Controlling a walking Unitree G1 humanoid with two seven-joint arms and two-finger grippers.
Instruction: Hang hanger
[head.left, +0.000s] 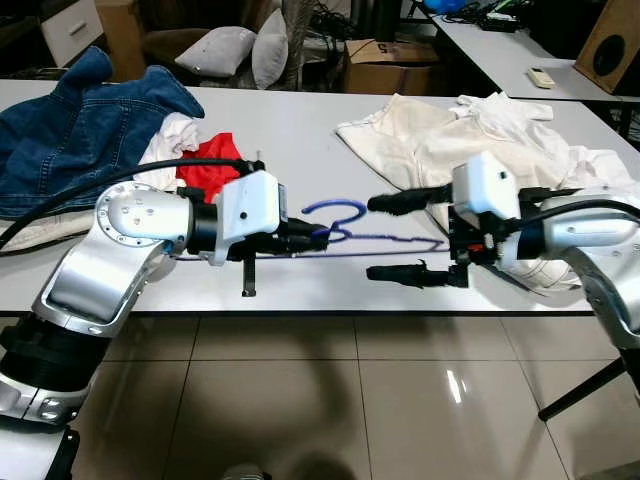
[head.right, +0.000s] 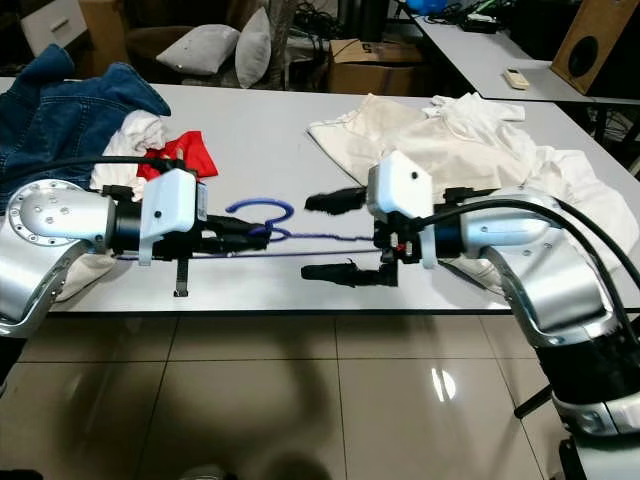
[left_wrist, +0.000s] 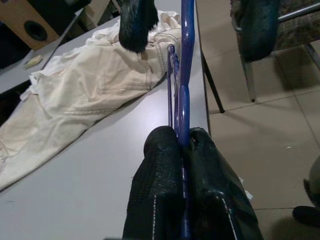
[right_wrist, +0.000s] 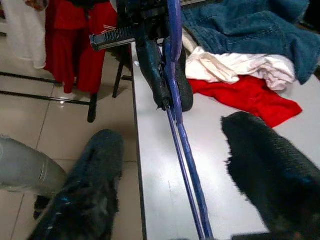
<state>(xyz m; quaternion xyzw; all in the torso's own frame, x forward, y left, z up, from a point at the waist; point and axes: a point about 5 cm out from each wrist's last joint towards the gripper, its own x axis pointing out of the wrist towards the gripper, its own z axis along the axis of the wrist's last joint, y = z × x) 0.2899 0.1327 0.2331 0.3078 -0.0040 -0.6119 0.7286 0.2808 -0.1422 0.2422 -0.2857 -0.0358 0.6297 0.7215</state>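
One thin blue wire hanger (head.left: 350, 232) is the item you are handling. It sits just above the near edge of the white table (head.left: 300, 130), its long axis running left to right between the two arms, with its curled hook in the middle.

The left gripper (head.left: 318, 236) has its fingers pressed together on the hanger just below the hook; the left wrist view shows the wire pinched between the textured black pads (left_wrist: 160, 170).

The right gripper (head.left: 392, 238) faces the hanger's right end with its fingers spread, one above and one below the wire, not touching it. The left arm therefore carries the load.

Farther back lie cream cotton trousers (head.left: 470, 140), a crumpled red cloth (head.left: 212, 165), a white garment (head.left: 170, 138) and a blue denim jacket (head.left: 80, 135), all soft and creased.
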